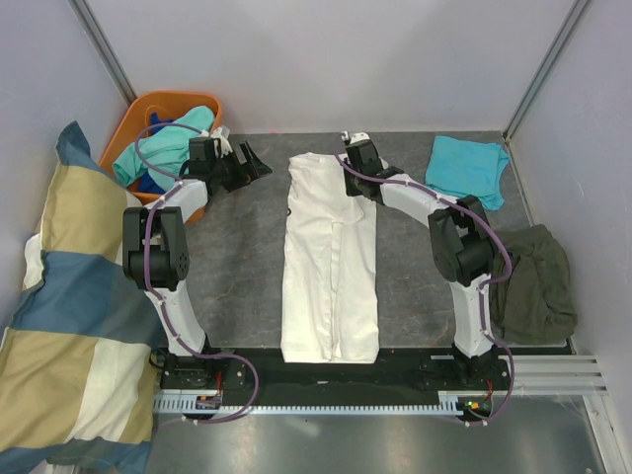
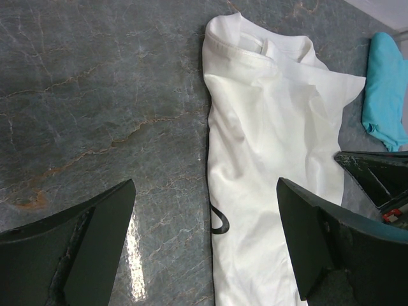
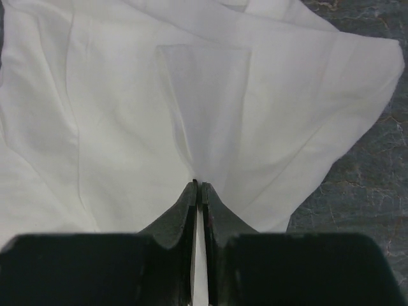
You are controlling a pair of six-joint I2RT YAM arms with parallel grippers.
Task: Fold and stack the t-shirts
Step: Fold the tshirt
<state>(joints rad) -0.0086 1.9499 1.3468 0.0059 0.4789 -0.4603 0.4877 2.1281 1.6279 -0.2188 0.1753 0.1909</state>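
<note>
**Right pincer nips the cream tee at its far end; left pincer wide open beside it**

The right pincer (image 3: 197,186) is closed, its two dark fingertips pressed together on a fold of the cream-white t-shirt (image 3: 127,95), with creases fanning out from the nip. Just ahead of the tips a pale rectangular patch shows through the cloth; whether it carries print cannot be told. In the overhead view this pincer (image 1: 354,150) sits at the far right corner of the shirt.

The cream-white t-shirt (image 1: 331,267) lies as a long strip down the middle of the grey table (image 1: 237,267), running from the near edge to the far side, collar end away from the arm bases.

The left pincer (image 1: 255,163) holds nothing, its jaws spread wide. Its wrist view shows it above the shirt's left edge (image 2: 268,140).

A turquoise t-shirt (image 1: 467,168) lies folded at the far right, apart from the cream one. An olive-green garment (image 1: 533,281) is bunched at the right edge. Mint-green and blue tees (image 1: 163,148) fill an orange basket (image 1: 158,104) at far left, beside a checked pillow (image 1: 69,316).
</note>
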